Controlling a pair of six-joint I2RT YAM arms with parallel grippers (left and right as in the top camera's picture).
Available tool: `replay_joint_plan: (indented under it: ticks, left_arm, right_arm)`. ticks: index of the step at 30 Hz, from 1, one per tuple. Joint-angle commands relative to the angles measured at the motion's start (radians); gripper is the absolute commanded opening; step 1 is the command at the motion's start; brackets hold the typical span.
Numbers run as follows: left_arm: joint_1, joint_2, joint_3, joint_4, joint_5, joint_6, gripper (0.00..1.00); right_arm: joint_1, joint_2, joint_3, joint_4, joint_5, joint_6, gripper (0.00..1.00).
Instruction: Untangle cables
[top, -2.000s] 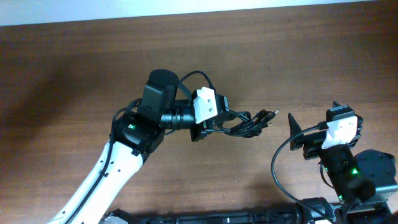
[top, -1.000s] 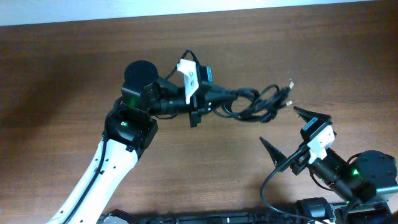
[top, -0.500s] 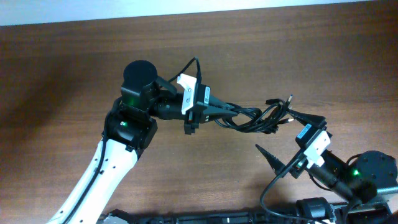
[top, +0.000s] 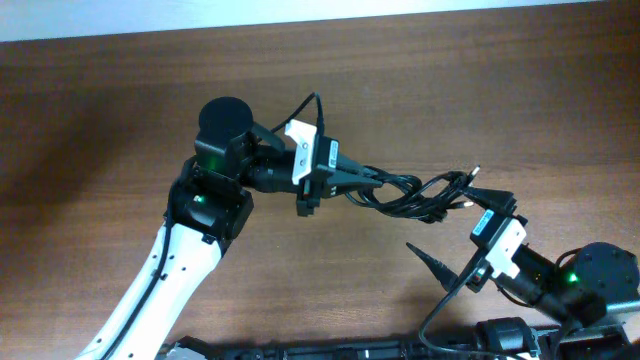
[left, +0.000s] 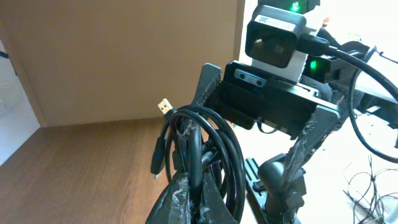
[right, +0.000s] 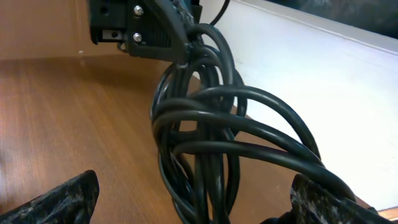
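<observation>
When seen from above, brown wood-grain counter (top: 120, 90) across nearly the whole view, with a pale strip of wall (top: 300, 12) along its far edge. From the left wrist, a tan panel (left: 124, 56) standing behind the counter; from the right wrist, white wall beyond the wood. White-and-black left arm (top: 185, 260) reaching in from the near edge, bent rightward at the wrist. Black cables (top: 415, 192) bunched in one long coil, raised off the counter, between the two claws. Long axis lying left to right in the overhead view, one end in the left claw (top: 348, 180), the other pointing at the right claw (top: 438, 220). Left claw pinched tight on the coil's end. Right claw spread wide, straddling the coil's far loops; contact there not clear. Small metal plug (left: 164, 106) sticking out at the coil's right end, aimed toward the far right.
</observation>
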Motion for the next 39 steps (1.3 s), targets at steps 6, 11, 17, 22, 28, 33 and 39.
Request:
replay_joint_plan:
  ticks: [6,11,17,22,28,33,39]
  left_arm:
    - [0.002,0.003,0.006,0.009,0.007,0.009,0.0]
    - [0.002,0.003,0.006,0.014,0.062,0.009,0.0]
    - [-0.028,0.003,0.006,0.018,0.061,0.009,0.0]
    - [-0.06,0.003,0.006,0.065,0.061,0.009,0.0]
    - [-0.061,0.003,0.006,0.077,0.059,0.009,0.0]
    - [-0.061,0.003,0.006,0.076,-0.005,0.008,0.02]
    - [-0.061,0.003,0.006,0.076,-0.052,0.005,0.26]
  right_arm:
    - [-0.004,-0.002,0.014,0.003,-0.02,-0.02,0.87]
    - [-0.004,-0.002,0.014,0.003,-0.021,-0.023,0.75]
    - [-0.004,-0.002,0.014,0.004,-0.021,-0.023,0.74]
    - [-0.004,-0.002,0.014,0.004,-0.021,-0.023,0.64]
    - [-0.004,-0.002,0.014,0.004,-0.021,-0.023,0.06]
    - [-0.004,-0.002,0.014,0.004,-0.016,-0.023,0.04]
    - [-0.004,-0.002,0.014,0.004,0.03,-0.022,0.04]
